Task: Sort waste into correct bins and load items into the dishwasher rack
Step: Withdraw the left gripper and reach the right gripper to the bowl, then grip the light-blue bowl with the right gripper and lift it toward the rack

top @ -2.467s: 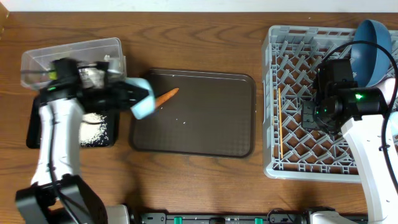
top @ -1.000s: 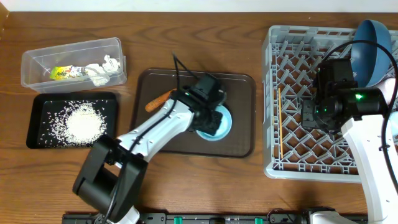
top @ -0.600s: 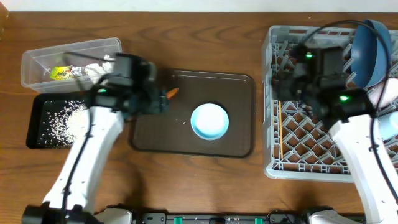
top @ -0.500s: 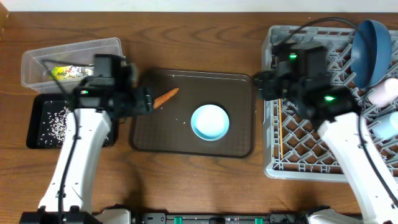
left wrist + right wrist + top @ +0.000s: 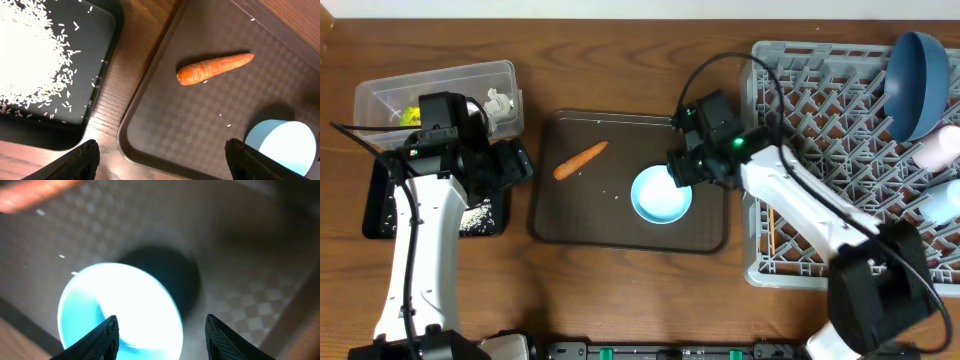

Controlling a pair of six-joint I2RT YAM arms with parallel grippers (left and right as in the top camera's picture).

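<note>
The left arm has let go of the bowl [image 5: 661, 194] and pulled back off the brown tray [image 5: 620, 225] to its left edge. The right arm has left the rack [image 5: 840, 130], which stands right of the tray, and come across to the bowl. The bowl now stands free and upright on the right half of the tray, looking empty. The rice [image 5: 25, 65] lies in the black bin [image 5: 377, 212], just left of the tray. By my reading the bowl is being passed over for loading, and the right arm takes it from here.

The carrot [image 5: 580, 159] lies loose on the tray's left half, apart from the bowl, not yet binned. It looks like the left arm's next job.

Left arm: elbow bent, wrist aimed down over the tray's left edge. The left gripper [image 5: 162, 152] has its fingers spread wide with nothing between them.

Right arm: stretched out over the tray's right edge, wrist tipped down at the bowl. The right gripper [image 5: 162, 330] is parted. One finger sits over the bowl's inside and the other outside its rim, so it seems set to pinch the wall. No grip shows yet, and this view is blurred
</note>
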